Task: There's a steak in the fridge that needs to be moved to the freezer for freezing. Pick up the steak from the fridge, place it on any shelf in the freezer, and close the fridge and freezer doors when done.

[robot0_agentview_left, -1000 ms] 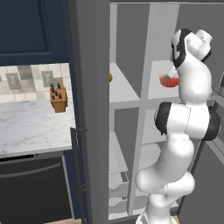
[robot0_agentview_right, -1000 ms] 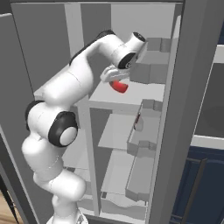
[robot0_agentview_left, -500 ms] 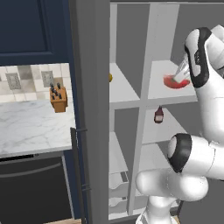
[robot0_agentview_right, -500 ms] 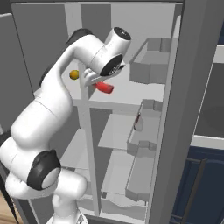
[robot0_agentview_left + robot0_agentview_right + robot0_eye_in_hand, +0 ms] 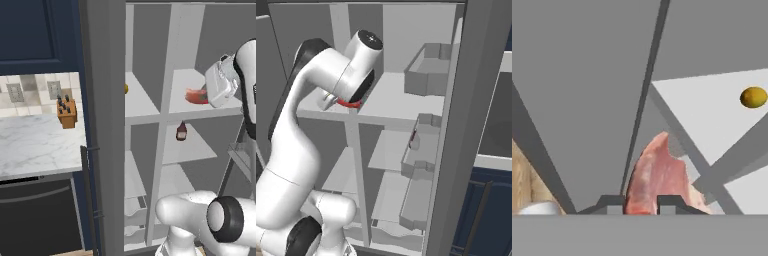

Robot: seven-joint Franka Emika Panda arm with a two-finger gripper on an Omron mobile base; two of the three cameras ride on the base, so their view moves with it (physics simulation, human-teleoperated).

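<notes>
My arm (image 5: 197, 220) is big, smooth and white, made of fat round tubes joined one after another. Where two tubes meet there is a dark ring (image 5: 226, 221), almost black, with a pale grey circle in the middle like a button. The round cap at the end of my top tube (image 5: 370, 40) is white with a dark middle. My hand block (image 5: 218, 86) is white and boxy. My two small dark grey finger tips (image 5: 613, 204) are short, flat and square at the ends.

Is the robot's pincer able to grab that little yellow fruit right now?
Probably not: the pincer is shut on the steak, so it has no free grip. The yellow fruit sits untouched on the freezer shelf.
</notes>
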